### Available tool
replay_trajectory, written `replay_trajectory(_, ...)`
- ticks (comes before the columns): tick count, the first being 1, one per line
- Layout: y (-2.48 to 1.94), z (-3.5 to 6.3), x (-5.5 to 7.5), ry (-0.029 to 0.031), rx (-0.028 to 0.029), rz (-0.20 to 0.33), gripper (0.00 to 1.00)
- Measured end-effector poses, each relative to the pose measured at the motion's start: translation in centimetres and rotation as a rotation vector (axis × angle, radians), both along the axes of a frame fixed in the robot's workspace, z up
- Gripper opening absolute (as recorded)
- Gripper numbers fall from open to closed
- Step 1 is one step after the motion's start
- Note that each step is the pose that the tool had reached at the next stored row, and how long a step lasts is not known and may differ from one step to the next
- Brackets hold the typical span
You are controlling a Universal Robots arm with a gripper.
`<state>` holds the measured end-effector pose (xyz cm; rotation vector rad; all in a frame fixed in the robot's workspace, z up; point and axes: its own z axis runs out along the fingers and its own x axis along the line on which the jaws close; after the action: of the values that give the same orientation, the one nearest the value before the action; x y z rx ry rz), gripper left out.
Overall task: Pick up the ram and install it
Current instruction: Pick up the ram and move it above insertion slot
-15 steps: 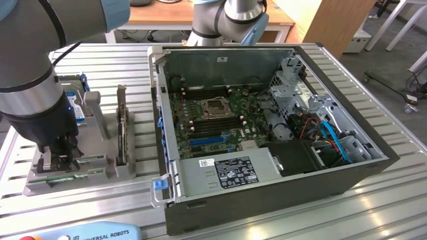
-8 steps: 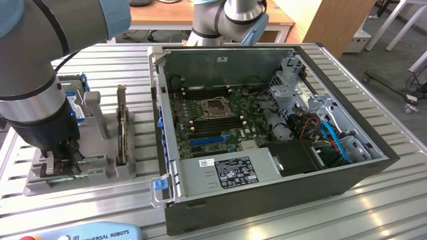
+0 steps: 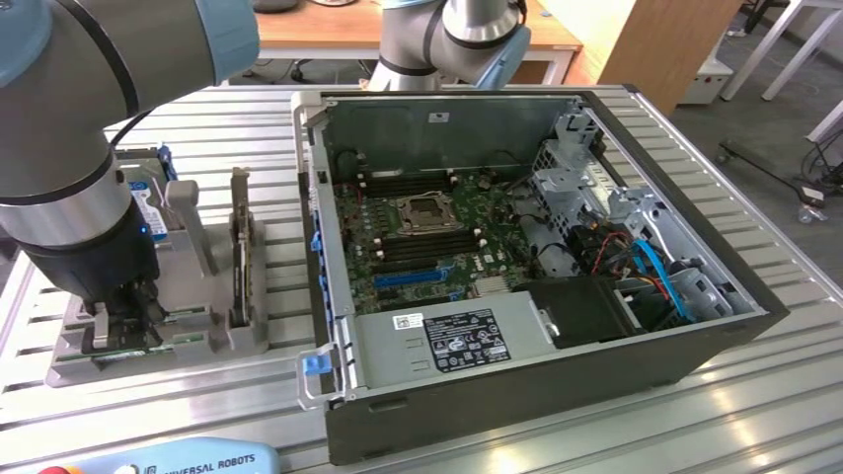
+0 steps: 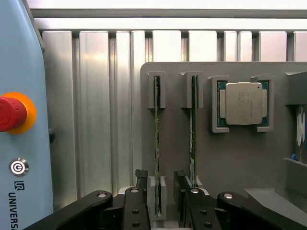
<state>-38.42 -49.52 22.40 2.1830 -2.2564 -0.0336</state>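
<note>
Exterior view: open computer case (image 3: 527,415) on the exterior view's right, grey holder tray (image 3: 73,373) on the exterior view's left, arm (image 3: 66,168) down over the tray's near end. Likely trouble: the ram (image 4: 157,129) stands on its thin edge in the tray's slots with a second stick (image 4: 193,120) just beside it. An off-centre close could push the board sideways, jam it in the slot blocks or knock the neighbour. One finger sits in the narrow gap between the two sticks, so there is little room for error. A pinch only at the near end could also let the long board tilt when lifted. CPU (image 4: 243,103) lies flat in its pocket beyond the second stick, apart from the tool. Gripper (image 4: 162,207) is released, jaws part open and straddling the near end of the ram, one finger on each side, nothing gripped. Cannot tell if the fingers (image 4: 135,208) touch the board or the slot blocks.
</note>
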Motion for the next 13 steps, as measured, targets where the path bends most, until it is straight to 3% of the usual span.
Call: replay_trajectory(13,0.0,-0.46,0.0,-0.0001,0.0001,0.0,0.36)
